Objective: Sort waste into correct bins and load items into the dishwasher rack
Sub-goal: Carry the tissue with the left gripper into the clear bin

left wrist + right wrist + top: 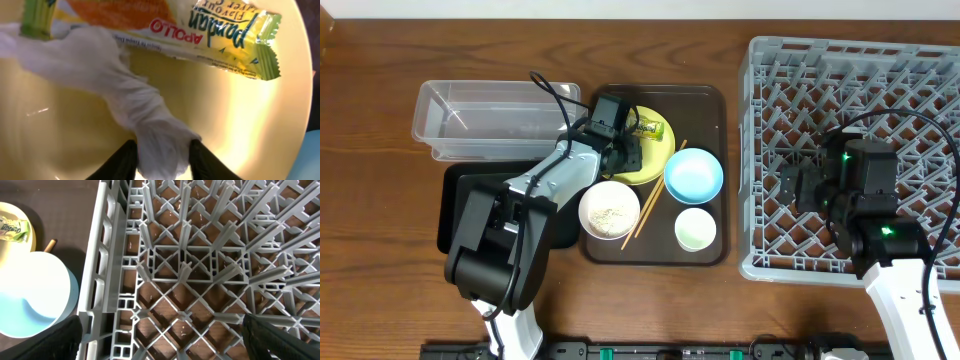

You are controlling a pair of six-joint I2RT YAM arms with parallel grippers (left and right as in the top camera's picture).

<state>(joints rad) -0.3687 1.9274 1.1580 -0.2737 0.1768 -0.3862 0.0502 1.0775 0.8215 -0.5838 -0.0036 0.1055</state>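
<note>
My left gripper (pixel 630 150) is low over the yellow plate (pixel 658 162), and its fingers (pixel 162 160) are closing on the crumpled white paper (pixel 130 95). The green-and-orange snack wrapper (pixel 220 35) lies on the plate beside the paper, also showing overhead (pixel 651 127). The white bowl (pixel 609 208) holds rice-like scraps. The light blue bowl (pixel 693 173), pale green cup (pixel 695 229) and chopsticks (pixel 653 203) lie on the brown tray. My right gripper (pixel 160 335) is open and empty over the grey dishwasher rack (pixel 200 255) near its left wall.
The clear tub (pixel 450 110) stands at the back left with the black tray (pixel 455 200) in front of it, partly hidden under my left arm. The brown serving tray (pixel 715 100) sits between them and the rack (pixel 920 70).
</note>
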